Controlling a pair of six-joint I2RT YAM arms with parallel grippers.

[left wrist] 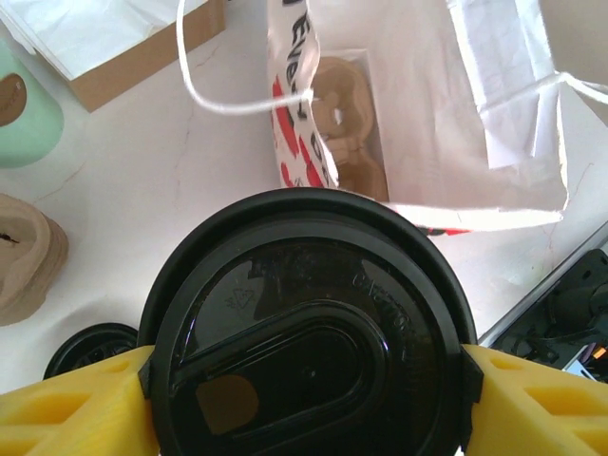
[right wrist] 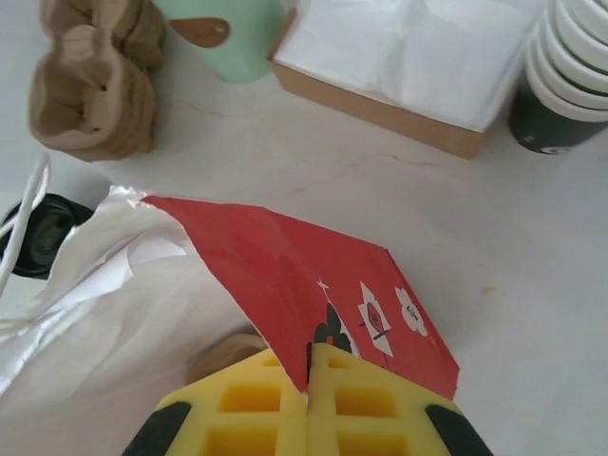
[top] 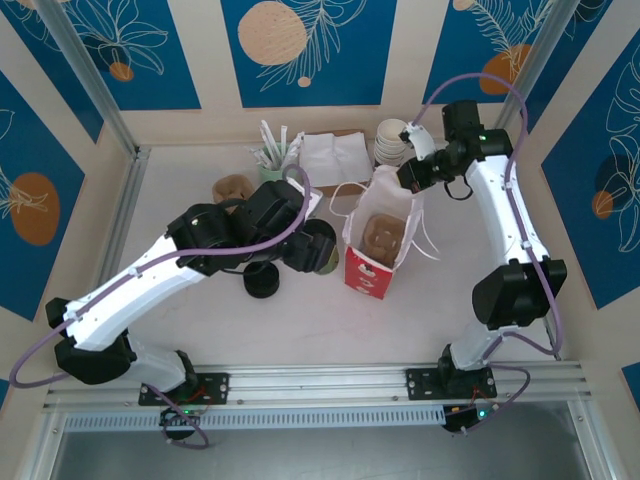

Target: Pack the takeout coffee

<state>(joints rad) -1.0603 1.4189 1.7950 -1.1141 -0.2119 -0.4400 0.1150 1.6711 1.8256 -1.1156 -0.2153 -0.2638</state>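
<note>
Coffee [left wrist: 309, 332]: olive-green cup w/ black lid, clamped at lid height in L pincer [left wrist: 306, 369], 1 yellow pad [left wrist: 76, 404] on each side of the rim. In top view it sits just left of the red-and-white bag [top: 378, 262], outside it, lid up. Can't tell if its base rests on the bench [top: 300, 330] or hangs clear. Black puck [top: 262, 283] lies on the bench near the cup's left side, apart from it.

R pincer [right wrist: 309, 385]: 2 yellow pads pressed together on the bag's top edge, pinching the paper btwn them. Bag stands upright w/ mouth open. Brown pulp carrier [top: 382, 238] lies at the bottom inside. 1 white cord handle [left wrist: 237, 100] droops over the side facing the coffee.

Back of bench: mint cup [top: 270, 168] w/ stirrers, box of white napkins [top: 330, 158] just beside it, stack of white cups [top: 392, 140] to the R of the box, and a stack of pulp carriers [top: 232, 188] to the L of the mint cup.
</note>
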